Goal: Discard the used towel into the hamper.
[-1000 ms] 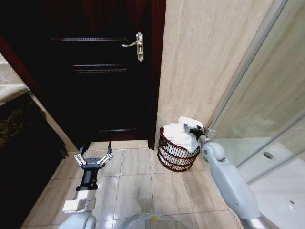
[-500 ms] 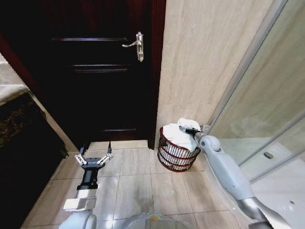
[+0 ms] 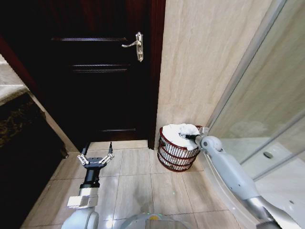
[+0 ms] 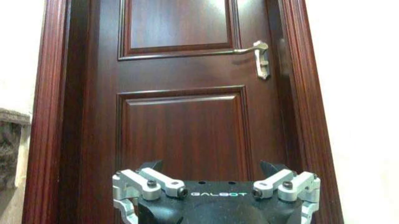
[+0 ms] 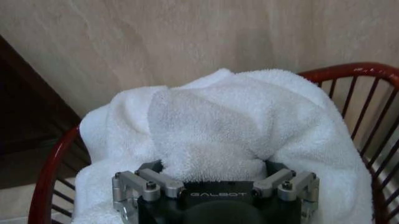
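Observation:
The white towel (image 3: 178,130) lies bunched in the top of the hamper (image 3: 170,157), a small round basket of reddish-brown bands on the tiled floor by the beige wall. My right gripper (image 3: 184,136) reaches over the hamper's rim into the towel. In the right wrist view the towel (image 5: 231,116) bulges between the spread jaws of the right gripper (image 5: 215,164), hiding the fingertips, with the hamper rim (image 5: 355,70) around it. My left gripper (image 3: 98,145) hangs open over the floor tiles in front of the door, holding nothing; the left wrist view shows the left gripper (image 4: 215,170) facing the door.
A dark wooden door (image 3: 95,71) with a metal lever handle (image 3: 136,45) stands shut to the left of the hamper. A glass shower partition (image 3: 267,119) runs along the right. A dark cabinet with a stone top (image 3: 14,119) stands at the left.
My right gripper has moved down and pressed the heaped towel deeper into the hamper, and the towel now lies flatter there. The left arm has barely moved.

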`<state>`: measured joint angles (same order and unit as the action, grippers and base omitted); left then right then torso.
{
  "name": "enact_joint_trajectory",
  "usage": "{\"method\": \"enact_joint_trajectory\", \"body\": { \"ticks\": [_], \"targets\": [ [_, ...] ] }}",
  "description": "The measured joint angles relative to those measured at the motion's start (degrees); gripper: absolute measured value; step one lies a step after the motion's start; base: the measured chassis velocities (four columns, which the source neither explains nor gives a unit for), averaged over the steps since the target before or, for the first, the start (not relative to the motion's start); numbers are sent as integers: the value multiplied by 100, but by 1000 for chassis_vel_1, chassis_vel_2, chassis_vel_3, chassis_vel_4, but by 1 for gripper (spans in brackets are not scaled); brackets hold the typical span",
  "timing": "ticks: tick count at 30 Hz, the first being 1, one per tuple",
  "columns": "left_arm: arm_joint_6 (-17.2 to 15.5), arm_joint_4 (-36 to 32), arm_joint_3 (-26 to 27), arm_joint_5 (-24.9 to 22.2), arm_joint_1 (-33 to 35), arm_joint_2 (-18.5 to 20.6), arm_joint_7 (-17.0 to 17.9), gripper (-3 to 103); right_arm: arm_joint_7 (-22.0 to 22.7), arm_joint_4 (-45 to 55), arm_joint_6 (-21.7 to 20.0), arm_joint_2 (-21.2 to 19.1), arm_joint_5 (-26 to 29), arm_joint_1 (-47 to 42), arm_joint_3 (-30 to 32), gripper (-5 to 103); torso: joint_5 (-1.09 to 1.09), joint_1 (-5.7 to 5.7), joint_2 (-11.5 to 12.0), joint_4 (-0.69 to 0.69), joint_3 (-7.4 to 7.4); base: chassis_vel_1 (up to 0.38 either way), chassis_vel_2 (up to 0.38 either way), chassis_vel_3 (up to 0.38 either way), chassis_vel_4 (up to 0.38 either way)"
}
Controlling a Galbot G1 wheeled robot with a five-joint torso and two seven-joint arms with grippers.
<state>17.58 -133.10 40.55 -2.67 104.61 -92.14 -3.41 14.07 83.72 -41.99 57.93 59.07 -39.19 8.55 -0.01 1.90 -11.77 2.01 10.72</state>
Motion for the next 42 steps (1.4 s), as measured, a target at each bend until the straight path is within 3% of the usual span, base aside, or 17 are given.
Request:
{"method": "enact_joint_trajectory", "body": {
  "ticks": [8, 16, 18, 19, 21, 26, 29, 33, 42],
  "targets": [
    [-10, 14, -12, -6, -22, 0, -17, 100, 56, -73, 6, -8, -95, -1, -97, 100, 1, 0, 0, 1, 0, 0, 0, 0, 0],
    [-75, 18, -47, -4, -50, 1, -21, 100, 204, 919, 733, 16, -656, -527, 513, 100, 0, 0, 0, 1, 1, 0, 0, 0, 0],
    [-133, 17, -81, 5, -67, 1, -20, 100, 135, 1537, 1201, 32, -1261, -1064, 790, 100, 2, 0, 0, 0, 1, 0, 0, 0, 0],
    [-133, 17, -81, 5, -67, 1, -20, 100, 135, 1537, 1201, 32, -1261, -1064, 790, 100, 2, 0, 0, 0, 1, 0, 0, 0, 0],
    [-236, -21, -94, 12, -72, 1, -22, 100, -105, 2182, 1758, 178, -1995, -1693, 1202, 100, 0, 1, 0, 0, 1, 0, 0, 0, 0],
    [-362, -112, -79, 2, -50, 0, -26, 100, -615, 2798, 2242, 429, -2577, -2341, 1743, 100, -2, 0, -1, 0, 0, 0, 0, 0, 0],
    [-674, -326, -53, -168, -1, 9, 6, 100, -944, 3398, 2718, 795, -3203, -3191, 2235, 100, 1, 0, -1, 0, 0, 0, 0, 0, 0],
    [-1046, -502, 4, -248, 14, 78, -59, 100, -981, 3796, 2901, 1106, -3555, -3777, 2535, 100, 3, 0, -3, -1, 1, 0, 0, 0, 0],
    [-1219, -539, -24, -322, -15, 304, -78, 100, -979, 4580, 3055, 1575, -3947, -4508, 2795, 100, -1, 46, -156, -1, 107, 0, 0, 0, 0]
  ]
}}
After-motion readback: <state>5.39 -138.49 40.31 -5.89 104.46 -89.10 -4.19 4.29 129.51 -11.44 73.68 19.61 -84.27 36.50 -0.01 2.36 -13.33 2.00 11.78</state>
